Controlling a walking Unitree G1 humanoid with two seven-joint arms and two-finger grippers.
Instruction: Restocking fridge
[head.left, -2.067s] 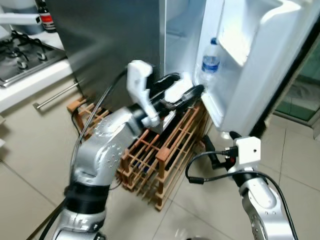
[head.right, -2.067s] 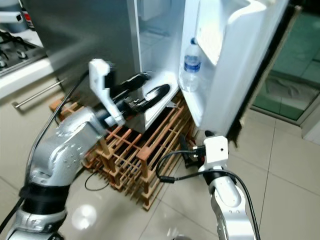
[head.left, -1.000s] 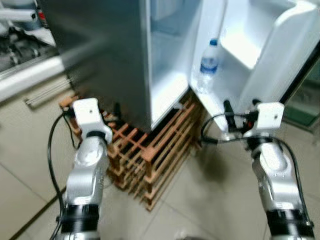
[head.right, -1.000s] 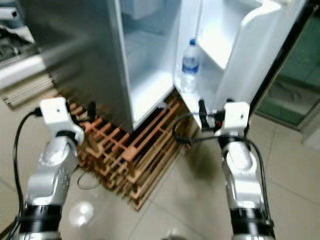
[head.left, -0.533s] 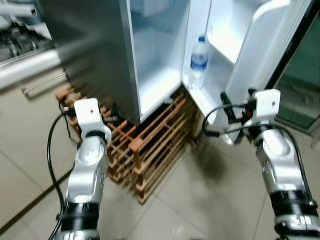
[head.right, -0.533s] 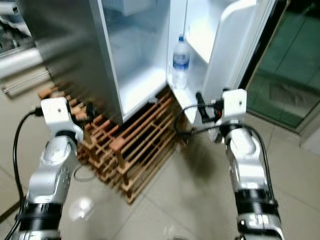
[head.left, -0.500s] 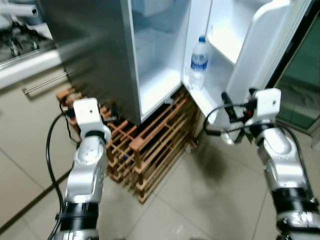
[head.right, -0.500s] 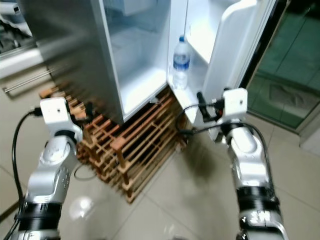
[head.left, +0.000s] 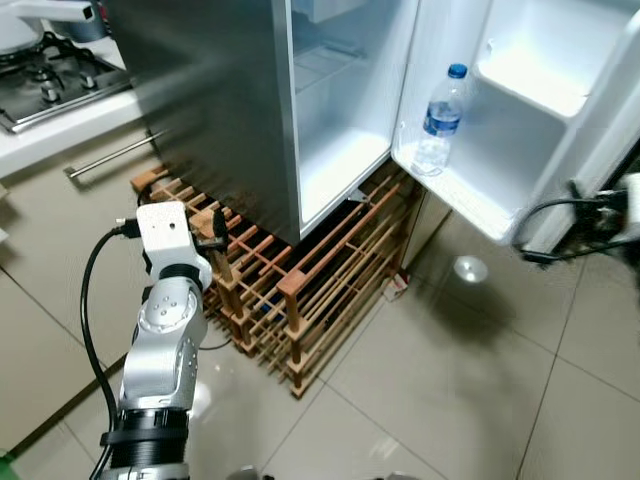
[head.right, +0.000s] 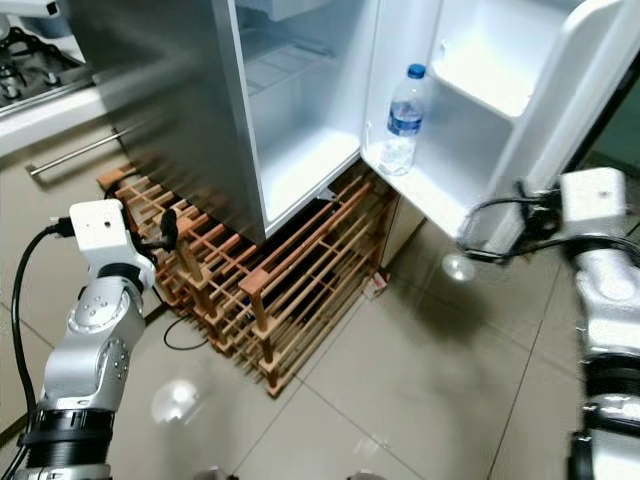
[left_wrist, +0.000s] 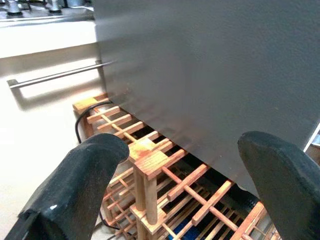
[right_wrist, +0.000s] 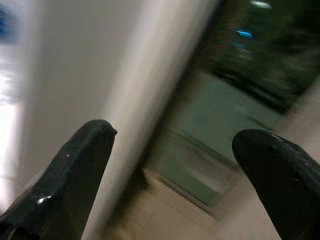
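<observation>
The fridge (head.left: 225, 110) stands with its door (head.left: 545, 130) swung open to the right. One clear water bottle (head.left: 438, 120) with a blue cap stands upright on the door's lower shelf. The white compartment (head.left: 340, 150) beside it looks bare. My left gripper (left_wrist: 185, 165) is open, low beside the wooden rack (head.left: 310, 265) under the fridge, with nothing between its fingers (left_wrist: 85, 170). My right gripper (right_wrist: 175, 165) is open and holds nothing. Its wrist housing (head.right: 592, 200) sits at the door's outer edge.
A gas hob (head.left: 50, 80) sits on a white counter at the far left, above a drawer with a long steel handle (head.left: 110, 155). A black cable (head.right: 185, 345) lies by the rack. A dark green glass door (head.right: 620, 130) is behind the fridge door. Beige tiles (head.left: 450, 380) stretch ahead.
The view has swung, so the whole scene has shifted. My right arm has moved out to the right, from below the bottle's shelf to the door's outer edge. My left arm has moved down from in front of the fridge to low by the rack.
</observation>
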